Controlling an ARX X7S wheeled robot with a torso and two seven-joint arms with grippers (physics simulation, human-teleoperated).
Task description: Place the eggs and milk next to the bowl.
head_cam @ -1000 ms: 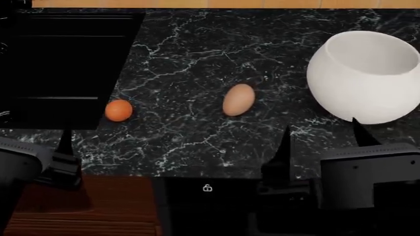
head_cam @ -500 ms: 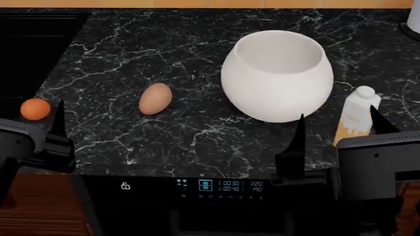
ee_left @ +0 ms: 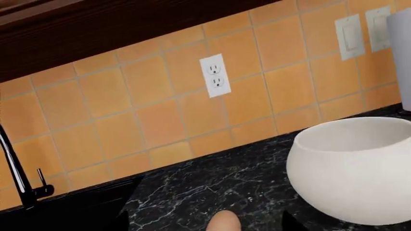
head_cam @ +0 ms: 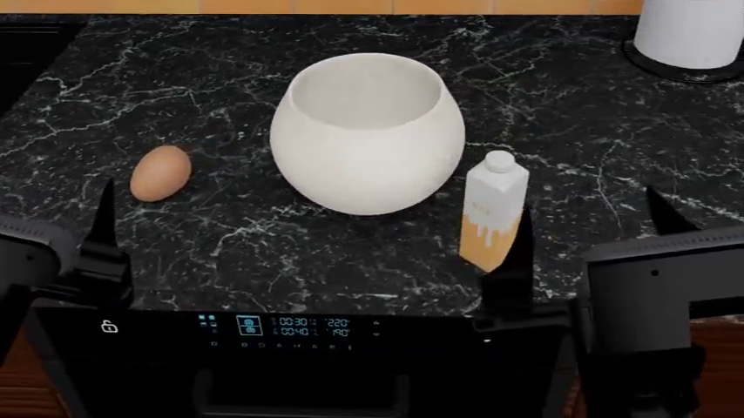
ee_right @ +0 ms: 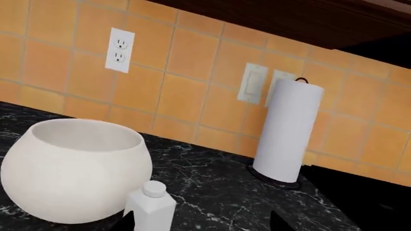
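On the black marble counter (head_cam: 605, 131), milk carton (head_cam: 493, 219) stands just beside the white bowl (head_cam: 366, 131), tan egg (head_cam: 159, 172) near its other side, orange egg unseen; both grippers spread, empty.

Both arms sit low at the near edge of the head view, 1 at each side. The left pincer (head_cam: 103, 218) shows only 1 thin dark fingertip pointing away from the robot above its black wrist block; its spread cannot be judged. The right pincer (head_cam: 593, 231) points the same way, its 2 dark fingers set wide apart with nothing between them, its grey wrist housing just behind.
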